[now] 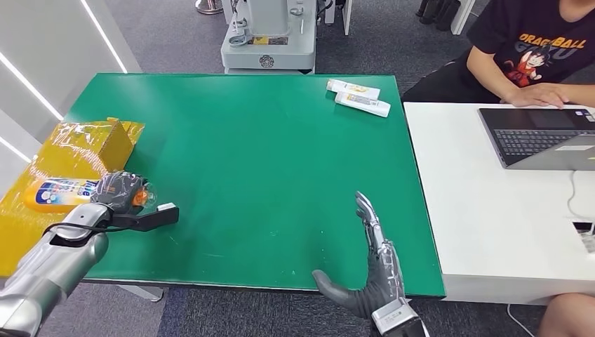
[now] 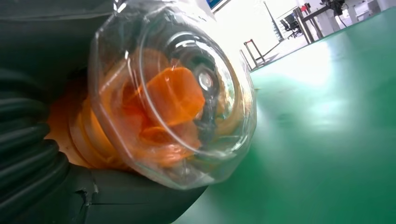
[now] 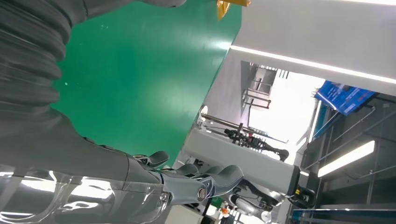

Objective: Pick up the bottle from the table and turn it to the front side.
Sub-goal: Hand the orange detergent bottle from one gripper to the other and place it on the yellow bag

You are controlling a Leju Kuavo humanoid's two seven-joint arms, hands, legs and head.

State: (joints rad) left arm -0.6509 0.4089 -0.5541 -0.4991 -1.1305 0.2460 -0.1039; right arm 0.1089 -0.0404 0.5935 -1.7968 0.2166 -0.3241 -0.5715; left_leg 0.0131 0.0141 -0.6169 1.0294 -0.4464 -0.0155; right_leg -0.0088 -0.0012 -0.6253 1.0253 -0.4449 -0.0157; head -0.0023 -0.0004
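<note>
Bottle [image 1: 64,194] and left hand [image 1: 119,191] are already together at the worktop's [image 1: 266,161] left edge: the fingers are wrapped around the neck end, with the clear cap [image 2: 175,100] and the orange closure inside it poking out past them toward the worktop's middle. Its long axis runs roughly sideways across the robot's front, the yellow labelled body trailing out to the left over the yellow wrapped packaging [image 1: 77,151]. Whether it rests on that packaging or hangs clear of it cannot be told. The right hand [image 1: 372,270] stands at the near edge, well apart, fingers straight and spread, holding nothing. Turning therefore looks like the left wrist's job, rolling about that sideways axis.
</note>
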